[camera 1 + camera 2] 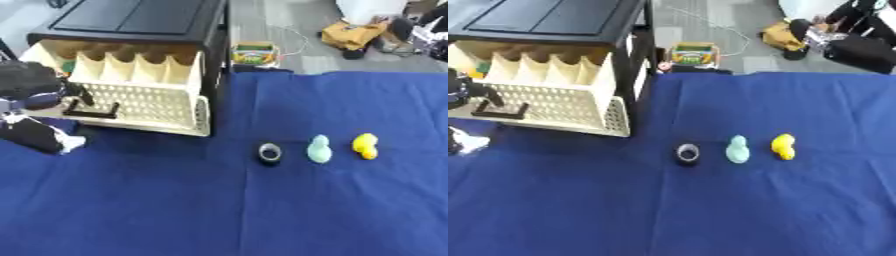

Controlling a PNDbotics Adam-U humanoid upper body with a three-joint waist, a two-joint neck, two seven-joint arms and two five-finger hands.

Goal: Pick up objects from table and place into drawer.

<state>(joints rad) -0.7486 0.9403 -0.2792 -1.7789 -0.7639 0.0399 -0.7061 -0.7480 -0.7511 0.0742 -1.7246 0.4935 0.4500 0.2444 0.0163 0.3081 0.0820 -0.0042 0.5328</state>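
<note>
The cream drawer (140, 100) stands pulled open; the black ring (269, 153), teal duck (319, 149) and yellow duck (365, 145) await on the desk (262, 210). The left robot hand (35, 87) sits by the drawer's handle (87, 111), finger state unclear.

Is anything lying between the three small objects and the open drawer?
Nothing visible. Bare blue cloth separates the black ring, teal duck and yellow duck from the drawer, which is pulled out with the left hand at its handle.

Blue table (350, 210), drawer unit (140, 60), black ring (269, 153), teal duck (319, 149), yellow duck (365, 145)
</note>
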